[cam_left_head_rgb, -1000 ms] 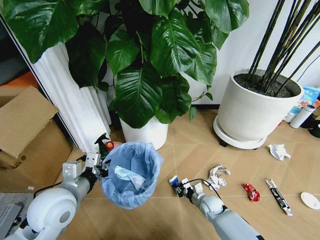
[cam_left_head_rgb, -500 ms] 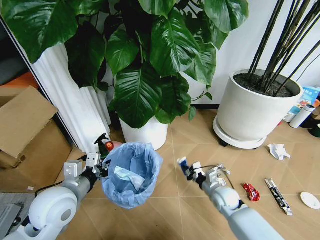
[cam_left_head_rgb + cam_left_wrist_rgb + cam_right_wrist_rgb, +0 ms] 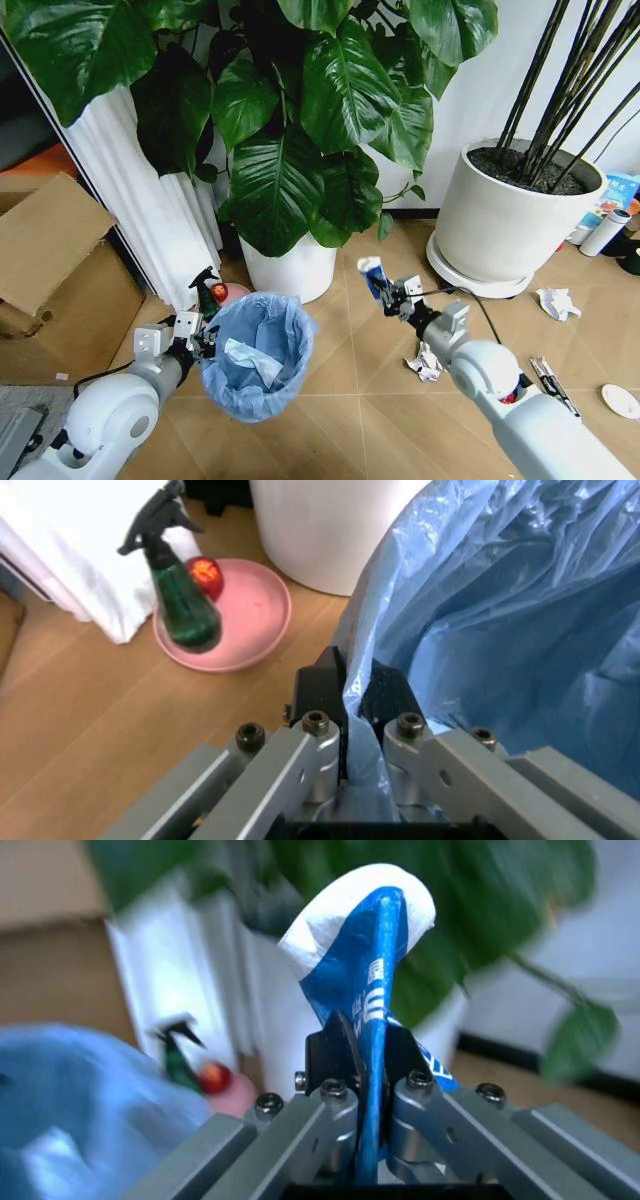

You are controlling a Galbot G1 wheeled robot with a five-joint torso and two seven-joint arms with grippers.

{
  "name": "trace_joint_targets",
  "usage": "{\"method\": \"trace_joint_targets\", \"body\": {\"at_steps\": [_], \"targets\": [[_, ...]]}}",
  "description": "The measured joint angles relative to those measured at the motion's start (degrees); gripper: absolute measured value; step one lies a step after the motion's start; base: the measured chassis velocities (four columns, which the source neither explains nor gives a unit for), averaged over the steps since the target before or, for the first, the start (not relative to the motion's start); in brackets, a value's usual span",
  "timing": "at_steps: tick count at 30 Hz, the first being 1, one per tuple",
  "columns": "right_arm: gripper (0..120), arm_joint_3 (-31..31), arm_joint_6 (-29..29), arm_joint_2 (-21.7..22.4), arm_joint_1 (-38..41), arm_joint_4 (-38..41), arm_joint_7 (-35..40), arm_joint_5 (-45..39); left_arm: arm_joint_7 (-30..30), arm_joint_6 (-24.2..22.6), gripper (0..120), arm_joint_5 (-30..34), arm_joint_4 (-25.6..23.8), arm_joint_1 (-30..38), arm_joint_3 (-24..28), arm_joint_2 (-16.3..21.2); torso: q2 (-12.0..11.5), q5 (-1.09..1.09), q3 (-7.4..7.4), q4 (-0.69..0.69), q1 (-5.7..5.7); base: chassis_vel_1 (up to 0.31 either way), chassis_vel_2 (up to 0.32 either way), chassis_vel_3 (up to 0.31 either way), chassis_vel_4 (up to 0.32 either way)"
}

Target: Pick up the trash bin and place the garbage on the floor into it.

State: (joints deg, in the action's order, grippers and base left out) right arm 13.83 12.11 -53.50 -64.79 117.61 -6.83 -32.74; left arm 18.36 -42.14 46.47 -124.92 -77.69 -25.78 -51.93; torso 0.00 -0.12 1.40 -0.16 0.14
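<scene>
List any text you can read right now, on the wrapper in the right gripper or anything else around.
Nothing reads clearly.
Blue-white wrapper clamped in the right gripper: white print along its blue face, too blurred to read.
Blue-and-white packet by the wall behind the large pot: print too small to read.
Trash bin, held by the left gripper: no text.

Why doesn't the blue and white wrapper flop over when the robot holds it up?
Pinched low in the right gripper, the blue-white wrapper stands upright, so it is probably fairly stiff and very light. Its glossy-looking surface could be slippery.
</scene>
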Motion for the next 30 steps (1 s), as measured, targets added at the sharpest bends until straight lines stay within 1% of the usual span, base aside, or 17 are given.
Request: {"method": "trace_joint_targets", "body": {"at_steps": [1, 2, 4, 5, 7, 8, 11, 12, 15, 22, 23, 24, 25, 28, 29, 30], "targets": [[0, -0.47, 0.48, 0.6, 0.16, 2.06, 0.1, -0.79, 0.05, 0.0, 0, 0.22, 0.29, 0.41, 0.41, -0.06, 0.0, -0.01, 0.0, 0.0, 0.0, 0.0, 0.0, 0.0, 0.0], [0, -0.47, 0.48, 0.6, 0.16, 2.06, 0.1, -0.79, 0.05, 0.0, 0, 0.22, 0.29, 0.41, 0.41, -0.06, 0.0, -0.01, 0.0, 0.0, 0.0, 0.0, 0.0, 0.0, 0.0], [0, -2.28, 1.37, 1.53, 0.65, 5.47, 0.49, -2.36, 0.09, 0.0, 0, 0.48, 0.65, 1.09, 1.16, -0.26, 0.0, 0.01, 0.0, 0.0, 0.0, 0.0, 0.0, 0.0, 0.0], [0, -2.73, 1.56, 1.68, 0.82, 5.99, 0.56, -2.68, 0.1, 0.0, 0, 0.55, 0.66, 1.19, 1.28, -0.3, 0.0, 0.0, 0.0, 0.0, 0.0, 0.0, 0.0, 0.0, 0.0], [0, -6.27, 2.63, 2.29, 2.65, 8.36, 1.3, -4.75, 0.23, 0.0, 0, 1.35, 0.67, 1.92, 2.17, -0.59, 0.0, 0.0, 0.0, 0.0, 0.0, 0.0, 0.0, 0.0, 0.0], [0, -6.27, 2.63, 2.29, 2.65, 8.36, 1.3, -4.75, 0.23, 0.0, 0, 1.35, 0.67, 1.92, 2.17, -0.59, 0.0, 0.0, 0.0, 0.0, 0.0, 0.0, 0.0, 0.0, 0.0], [0, -11.71, 3.8, 2.18, 5.87, 8.97, 2.01, -6.96, 0.04, 0.0, 0, 2.18, 0.83, 3.13, 3.49, -0.81, 0.0, 0.0, 0.0, 0.02, 0.0, 0.0, 0.0, 0.0, 0.0], [0, -11.71, 3.8, 2.18, 5.87, 8.97, 2.01, -6.96, 0.04, 0.0, 0, 2.18, 0.83, 3.13, 3.49, -0.81, 0.0, 0.0, 0.0, 0.02, 0.0, 0.0, 0.0, 0.0, 0.0], [0, -16.02, 4.03, 1.6, 8.06, 7.19, 3.19, -7.52, -0.25, 0.0, 0, 2.92, 1.85, 4.74, 4.45, -0.92, 0.0, 0.01, 0.0, 0.01, 0.0, 0.0, 0.0, 0.0, 0.0], [0, -19.4, 4.65, 1.45, 9.14, 5.17, 4.3, -7.53, -0.3, 0.0, 0, 3.32, 2.12, 6.09, 5.42, -0.8, 0.0, 0.01, 0.0, 0.0, 0.0, 0.0, 0.0, 0.0, 0.0], [1, -20.01, 4.96, 1.3, 9.36, 4.99, 4.81, -7.59, -0.32, 0.0, 0, 3.35, 2.12, 6.15, 5.49, -0.81, 0.0, 0.0, 0.0, 0.0, 0.0, 0.0, 0.0, 0.0, 0.0], [7, -20.84, 5.44, 1.0, 9.8, 4.8, 5.66, -7.82, -0.36, 0.0, 0, 3.43, 2.12, 6.17, 5.61, -0.84, 0.0, 0.0, 0.0, 0.0, 0.0, 0.0, 0.0, 0.0, 0.0], [7, -20.84, 5.44, 1.0, 9.8, 4.8, 5.66, -7.82, -0.36, 0.0, 0, 3.43, 2.12, 6.17, 5.61, -0.84, 0.0, 0.0, 0.0, 0.0, 0.0, 0.0, 0.0, 0.0, 0.0], [20, -22.28, 5.69, 0.27, 11.09, 3.97, 6.64, -7.94, -0.45, 0.0, 0, 3.49, 2.09, 6.19, 5.78, -0.9, 0.0, 0.0, 0.0, 0.01, 0.0, 0.0, 0.0, 0.0, 0.0], [20, -22.28, 5.69, 0.27, 11.09, 3.97, 6.64, -7.94, -0.45, 0.0, 0, 3.49, 2.09, 6.19, 5.78, -0.9, 0.0, 0.0, 0.0, 0.01, 0.0, 0.0, 0.0, 0.0, 0.0], [25, -22.69, 5.69, 0.01, 11.69, 3.52, 6.95, -7.94, -0.55, 0.0, 0, 3.49, 2.01, 6.19, 5.78, -0.89, 0.0, 0.0, 0.0, 0.01, 0.0, 0.0, 0.0, 0.0, 0.0]]}}
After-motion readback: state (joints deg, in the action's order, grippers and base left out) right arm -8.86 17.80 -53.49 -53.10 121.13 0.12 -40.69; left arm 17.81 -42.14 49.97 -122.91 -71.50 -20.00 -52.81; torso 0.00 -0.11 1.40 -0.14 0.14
